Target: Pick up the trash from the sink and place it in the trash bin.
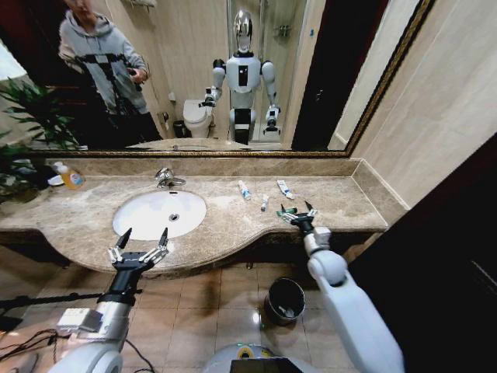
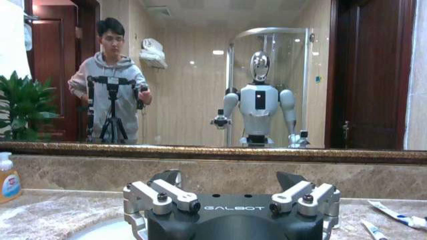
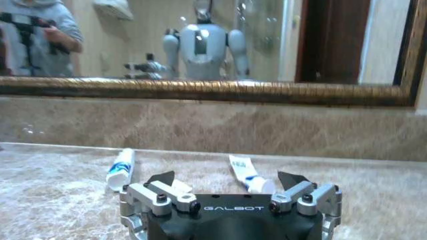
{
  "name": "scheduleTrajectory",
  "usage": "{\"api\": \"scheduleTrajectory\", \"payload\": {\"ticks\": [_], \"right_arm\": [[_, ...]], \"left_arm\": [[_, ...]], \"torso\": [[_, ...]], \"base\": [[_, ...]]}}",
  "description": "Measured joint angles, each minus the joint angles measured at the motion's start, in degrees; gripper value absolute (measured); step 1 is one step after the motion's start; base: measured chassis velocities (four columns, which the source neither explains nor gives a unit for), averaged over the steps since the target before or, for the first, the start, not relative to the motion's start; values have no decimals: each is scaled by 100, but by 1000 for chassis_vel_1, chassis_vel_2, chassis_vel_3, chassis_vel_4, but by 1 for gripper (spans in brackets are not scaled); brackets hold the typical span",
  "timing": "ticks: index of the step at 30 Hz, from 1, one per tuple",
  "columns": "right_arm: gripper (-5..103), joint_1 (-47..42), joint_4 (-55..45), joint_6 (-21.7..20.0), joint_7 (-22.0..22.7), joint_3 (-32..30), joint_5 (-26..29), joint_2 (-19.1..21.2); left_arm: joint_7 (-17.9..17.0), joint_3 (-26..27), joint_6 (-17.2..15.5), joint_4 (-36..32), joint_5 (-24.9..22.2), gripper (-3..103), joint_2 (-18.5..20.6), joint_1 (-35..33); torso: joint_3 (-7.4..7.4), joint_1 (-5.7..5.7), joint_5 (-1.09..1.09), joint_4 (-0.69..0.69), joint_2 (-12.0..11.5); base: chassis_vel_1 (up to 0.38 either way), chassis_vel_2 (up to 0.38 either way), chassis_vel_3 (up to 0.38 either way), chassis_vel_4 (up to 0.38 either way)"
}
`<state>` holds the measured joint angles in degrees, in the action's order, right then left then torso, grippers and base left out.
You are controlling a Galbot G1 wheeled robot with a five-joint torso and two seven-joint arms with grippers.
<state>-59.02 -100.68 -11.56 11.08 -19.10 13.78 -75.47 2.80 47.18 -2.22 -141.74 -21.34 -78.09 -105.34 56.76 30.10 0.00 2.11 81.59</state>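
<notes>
The white oval sink [image 1: 147, 217] is set in the marble counter, and its basin looks bare. The trash lies on the counter to its right: white tubes with blue marks [image 1: 244, 189] [image 1: 285, 189], a small one [image 1: 264, 203] and a green piece [image 1: 286, 210]. My right gripper [image 1: 297, 211] is open low over the counter's front edge, beside the green piece. In the right wrist view this gripper [image 3: 227, 178] faces two white tubes [image 3: 121, 168] [image 3: 249, 175]. My left gripper [image 1: 144, 235] [image 2: 227, 177] stands open at the counter edge in front of the sink. The dark trash bin [image 1: 285, 300] stands on the floor below.
A chrome faucet [image 1: 165, 179] stands behind the basin. A pump bottle of orange liquid [image 1: 71, 177] [image 2: 8, 180] is at the far left near a plant [image 1: 23, 116]. A mirror backs the counter and a wall closes the right end.
</notes>
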Motion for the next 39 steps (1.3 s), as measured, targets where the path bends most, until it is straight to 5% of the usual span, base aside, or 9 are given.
{"api": "scheduleTrajectory", "payload": {"ticks": [12, 39], "right_arm": [[100, 392, 768, -135, 626, 113, -280, -495], [99, 557, 1076, -388, 612, 231, 80, -491]], "left_arm": [[0, 0, 0, 0, 0, 100, 0, 0], [0, 0, 0, 0, 0, 100, 0, 0]], "torso": [[-1, -1, -1, 0, 0], [-1, -1, 0, -1, 0]], "base": [[0, 0, 0, 0], [0, 0, 0, 0]]}}
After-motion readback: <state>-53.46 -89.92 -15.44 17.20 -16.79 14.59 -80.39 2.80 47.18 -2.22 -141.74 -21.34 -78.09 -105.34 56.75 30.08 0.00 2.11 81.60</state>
